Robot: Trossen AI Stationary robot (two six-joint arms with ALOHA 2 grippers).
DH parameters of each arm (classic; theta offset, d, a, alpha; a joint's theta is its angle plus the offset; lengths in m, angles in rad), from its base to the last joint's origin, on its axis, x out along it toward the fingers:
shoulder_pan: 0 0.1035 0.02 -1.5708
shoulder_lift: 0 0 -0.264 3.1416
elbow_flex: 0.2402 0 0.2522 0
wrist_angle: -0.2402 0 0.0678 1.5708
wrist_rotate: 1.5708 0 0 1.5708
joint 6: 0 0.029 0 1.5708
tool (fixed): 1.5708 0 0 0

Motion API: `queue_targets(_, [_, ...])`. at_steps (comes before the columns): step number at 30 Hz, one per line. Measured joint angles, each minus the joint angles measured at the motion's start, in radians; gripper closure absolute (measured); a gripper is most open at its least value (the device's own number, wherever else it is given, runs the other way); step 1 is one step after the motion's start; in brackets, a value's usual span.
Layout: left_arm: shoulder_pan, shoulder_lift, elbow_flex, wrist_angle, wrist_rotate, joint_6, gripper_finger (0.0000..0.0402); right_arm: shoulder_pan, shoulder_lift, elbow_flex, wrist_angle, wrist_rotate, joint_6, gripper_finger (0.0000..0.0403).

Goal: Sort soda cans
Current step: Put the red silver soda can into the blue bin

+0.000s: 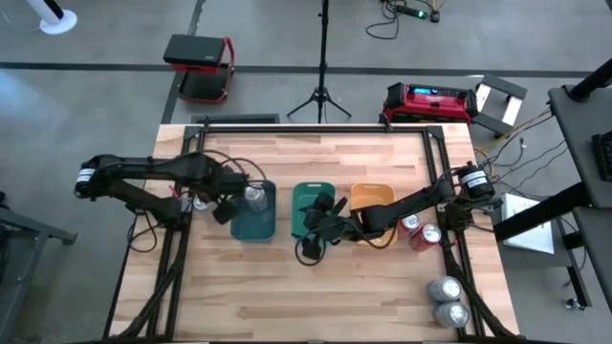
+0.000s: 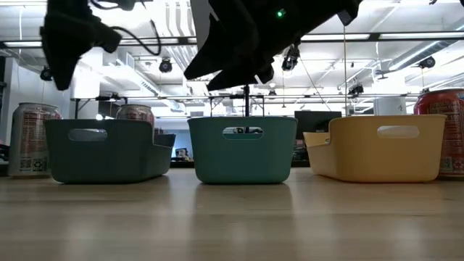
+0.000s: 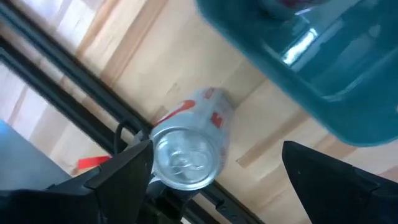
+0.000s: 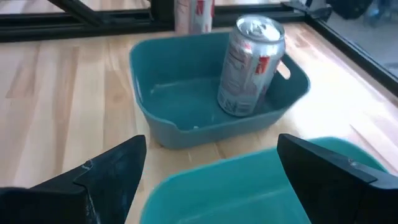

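Silver cans and three trays on a wooden table [image 1: 287, 296].

Teal tray [image 1: 254, 225] as landmark: one silver can [image 4: 250, 65] stands inside it, another [image 3: 188, 146] just outside, below the left gripper [image 3: 214, 180], whose fingers are apart and empty. Right gripper [image 4: 208, 180], fingers apart, hangs over the neighbouring green tray [image 1: 308, 201]. Past the orange tray [image 1: 375, 196] stand two red cans [image 1: 418, 232]; two more silver cans [image 1: 447, 299] stand at the table's corner.
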Motion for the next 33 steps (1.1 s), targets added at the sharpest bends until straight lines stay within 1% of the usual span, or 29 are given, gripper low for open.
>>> queue_targets(7, [0.002, -0.088, -0.062, 0.007, -0.005, -0.054, 0.0053, 0.01, 0.0, 0.006, -0.001, 0.0, 0.014, 0.0044])
queue_targets(10, [0.002, -0.103, -0.094, 0.009, 0.01, -0.079, 0.0051, 0.02, 0.0, 0.006, 0.001, 0.0, 0.026, 0.0044])
queue_targets(15, [0.019, -0.11, -0.17, 0.019, 0.003, -0.128, 0.0051, 0.028, 0.0, 0.006, 0.014, 0.0, 0.026, 0.0044])
queue_targets(23, [0.032, -0.112, -0.293, 0.144, 0.0, -0.134, 0.0051, 0.032, 0.0, 0.006, 0.015, 0.0, 0.026, 0.0044])
queue_targets(29, [0.036, -0.104, -0.278, 0.176, -0.009, -0.127, 0.0061, 0.032, 0.0, 0.006, 0.015, 0.0, 0.026, 0.0044])
queue_targets(33, [0.036, -0.101, -0.283, 0.186, 0.045, -0.137, 0.0081, 0.032, 0.0, 0.006, 0.013, 0.0, 0.026, 0.0044])
